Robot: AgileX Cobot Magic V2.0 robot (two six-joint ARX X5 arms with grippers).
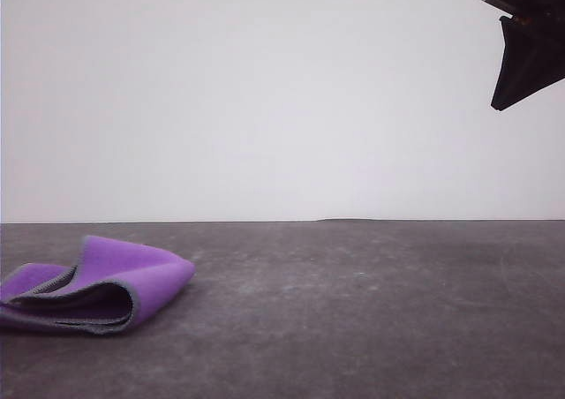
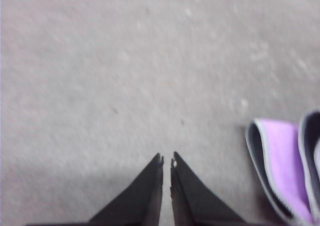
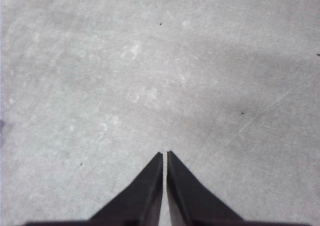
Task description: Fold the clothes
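Observation:
The clothes [image 1: 106, 284] lie loosely folded on the grey table [image 1: 353, 311] at the front left, purple face outward, dark grey-blue inside, light grey edging along the layers. In the left wrist view the clothes [image 2: 285, 171] lie off to one side of my left gripper [image 2: 166, 158], which is shut with nothing between its fingers and hangs above bare table. My right gripper [image 3: 165, 154] is shut too, empty, over bare table. In the front view the right gripper [image 1: 525, 55] hangs high at the top right, far from the clothes.
A plain white wall [image 1: 265, 99] stands behind the table's far edge. Grey tabletop stretches from the cloth across to the right side.

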